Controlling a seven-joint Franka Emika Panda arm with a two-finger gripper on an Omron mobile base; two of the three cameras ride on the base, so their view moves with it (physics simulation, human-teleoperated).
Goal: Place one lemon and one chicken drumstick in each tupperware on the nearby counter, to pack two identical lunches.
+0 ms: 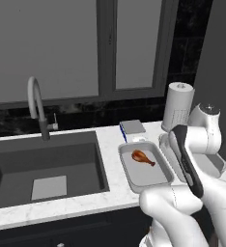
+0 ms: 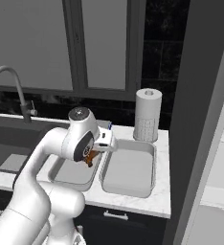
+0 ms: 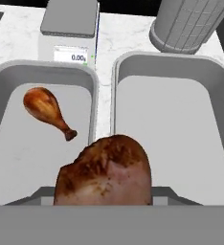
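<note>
The left tupperware [image 3: 42, 76] holds one chicken drumstick [image 3: 47, 111]; the right tupperware [image 3: 173, 124] has nothing in it. Both sit side by side on the counter [image 1: 110, 140]. The gripper [image 3: 104, 198], poised above the strip between them, is part closed around a second drumstick [image 3: 104, 174]. Two tubs, two drumsticks.

Base views flank the tupperware [image 1: 145, 166]; hand view looks down close

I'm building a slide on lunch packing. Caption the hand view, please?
Gripper carries a second chicken drumstick above two tupperware tubs; the left tub already holds one.
</note>
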